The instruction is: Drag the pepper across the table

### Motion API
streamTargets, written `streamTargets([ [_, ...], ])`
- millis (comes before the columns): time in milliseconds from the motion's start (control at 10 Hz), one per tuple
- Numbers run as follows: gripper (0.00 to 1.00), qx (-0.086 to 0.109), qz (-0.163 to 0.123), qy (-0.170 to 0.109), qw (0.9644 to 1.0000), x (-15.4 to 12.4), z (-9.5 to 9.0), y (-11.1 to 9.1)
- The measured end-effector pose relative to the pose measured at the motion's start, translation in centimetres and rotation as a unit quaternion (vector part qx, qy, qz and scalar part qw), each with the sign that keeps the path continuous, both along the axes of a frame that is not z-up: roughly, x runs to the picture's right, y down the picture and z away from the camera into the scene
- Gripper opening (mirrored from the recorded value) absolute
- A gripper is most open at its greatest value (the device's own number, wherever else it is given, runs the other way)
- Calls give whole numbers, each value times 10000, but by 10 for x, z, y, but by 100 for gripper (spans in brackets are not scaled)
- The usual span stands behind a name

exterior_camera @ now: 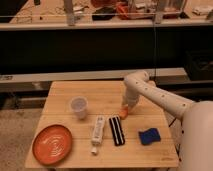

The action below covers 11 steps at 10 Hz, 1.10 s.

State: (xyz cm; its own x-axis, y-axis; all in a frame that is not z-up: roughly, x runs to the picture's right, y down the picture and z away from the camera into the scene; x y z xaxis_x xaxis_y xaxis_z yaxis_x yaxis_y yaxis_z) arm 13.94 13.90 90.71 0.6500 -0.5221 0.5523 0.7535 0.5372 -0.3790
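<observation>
Dragging the pepper (123,113) over the table (60,90).
Nearest, orange plate (52,145); mid-table right, pepper under gripper (126,107), jaw state not discernible. Best kept pressed down lightly, slid slow and straight, clear of black remote (116,130).

Gripper (127,107) above pepper (123,113) — remotes (116,130) near

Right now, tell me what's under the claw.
The claw hangs low over the table, and the orange pepper shows just beneath it. Its upper end is covered by the claw.
</observation>
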Motion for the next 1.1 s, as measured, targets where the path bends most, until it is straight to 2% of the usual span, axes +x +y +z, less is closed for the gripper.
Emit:
streamTargets([
  [1100, 4, -2, -6, -16, 10000, -3, 2, 1],
])
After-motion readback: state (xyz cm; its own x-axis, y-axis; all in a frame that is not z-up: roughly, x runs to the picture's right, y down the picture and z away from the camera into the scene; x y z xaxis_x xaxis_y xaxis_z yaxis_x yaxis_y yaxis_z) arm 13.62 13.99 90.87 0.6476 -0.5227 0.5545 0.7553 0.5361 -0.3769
